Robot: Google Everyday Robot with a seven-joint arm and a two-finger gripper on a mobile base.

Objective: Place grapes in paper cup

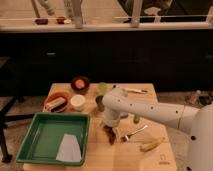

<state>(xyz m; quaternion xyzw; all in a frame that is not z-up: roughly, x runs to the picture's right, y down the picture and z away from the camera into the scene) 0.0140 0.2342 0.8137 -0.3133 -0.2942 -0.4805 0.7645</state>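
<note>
Hidden or unclear: the white arm [150, 112] enters from the lower right, where the picture's edge cuts it off. It crosses the middle of the wooden table [150, 161] and covers whatever lies under it. The wrist masks the upper end of the gripper [108, 126], and the fingertips merge with the dark shapes below them. The dark metal cup [99, 104] is partly screened by the wrist. A small green object just beside the arm's underside is too indistinct to name. The contents of the orange dish [56, 101] at the table's left cannot be identified. The table's near edge is cut off by the picture.

Gripper: it points down at the table's centre, just right of the green tray [30, 150]. The jaws are spread wide and clamp nothing. The tips are directly over the upper end of the grapes [112, 135]; whether they touch cannot be told.

Task items: the grapes lie on the bare wood as a dark red lump, between the tray's right wall and the fork [134, 132]. The paper cup [77, 102] stands upright behind the tray, left of the metal cup and apart from the grapes.

Other items: a pale sheet [68, 149] in the tray, and a banana [151, 145] near the front right
</note>
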